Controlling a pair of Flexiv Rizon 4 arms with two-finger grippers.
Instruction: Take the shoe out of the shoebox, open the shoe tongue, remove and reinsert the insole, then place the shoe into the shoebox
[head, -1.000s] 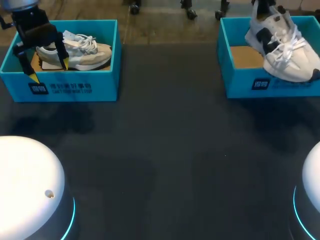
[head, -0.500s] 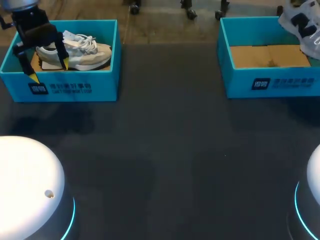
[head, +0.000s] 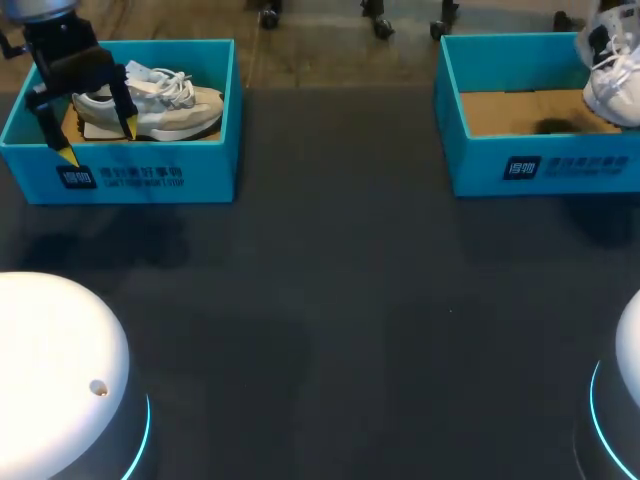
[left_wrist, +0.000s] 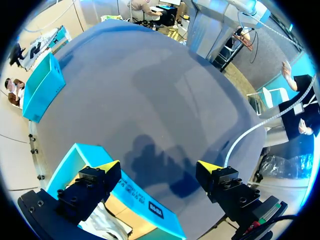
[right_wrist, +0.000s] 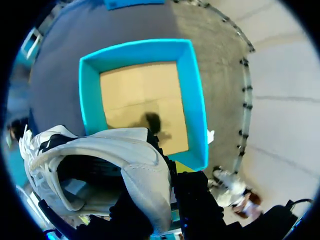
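Shoe in hand: white shoe (head: 612, 72) with black panels, hanging in my right claw (right_wrist: 165, 195) above the far right corner of the right shoebox (head: 520, 165).
Box beneath: cardboard floor bare, with only the shoe's shadow on it.
Right claw: clamped on the padded collar at the shoe's opening, as far as my wrist view shows. One yellow tip peeks out beside the rim and the other is hidden by the shoe.
Left claw (head: 95, 140): fingers apart and gripping nothing, poised over the front left corner of the left shoebox (head: 150, 170).
Other shoe: beige shoe (head: 150, 100) resting inside the left shoebox, laces up.
Handling, my judgement: light, with a soft upper that gives under a pinch and a stiffer sole. Hung by the collar, it will likely swing and twist.
Snag risk: loose laces may catch on a box wall.
Best hold: heel collar or sole edge for carrying. I would set it sole-down on the counter (head: 330, 300), then pinch the tongue tip.
Insole: not visible; the opening is dark.
Count: two shoes, two shoeboxes, two claws.
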